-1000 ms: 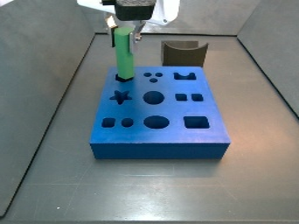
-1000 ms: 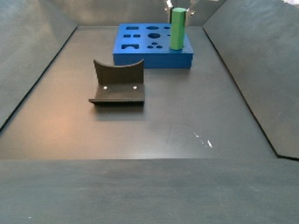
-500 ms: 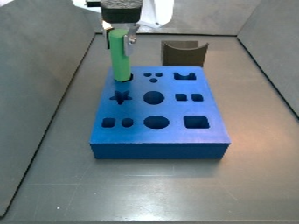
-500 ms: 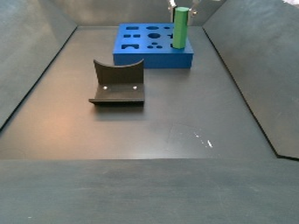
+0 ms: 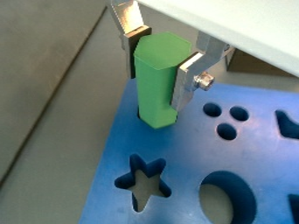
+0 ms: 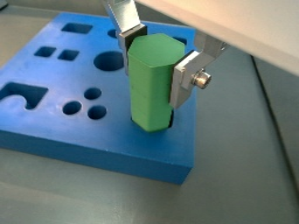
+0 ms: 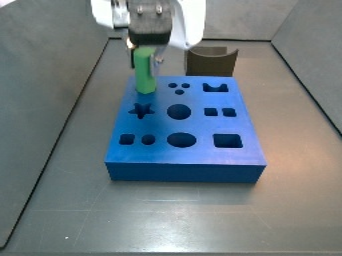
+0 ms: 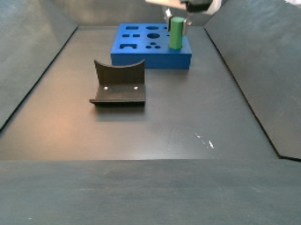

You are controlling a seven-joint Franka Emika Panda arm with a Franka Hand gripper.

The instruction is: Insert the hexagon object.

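The gripper (image 7: pixel 142 45) is coming down since a second ago, clamping the green peg (image 5: pixel 162 80) upright at the blue block (image 7: pixel 183 128). The peg's lower end seems to be entering a hole beside the star cutout (image 5: pixel 145 179); seating it fully remains.

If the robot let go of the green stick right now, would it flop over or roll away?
Probably not flop: the hexagon object looks stiff, plain plastic, held upright between the gripper fingers. Its lower end seems already at a hole in the blue block, so it would likely stay put. Lying flat, its flat sides should stop much rolling.
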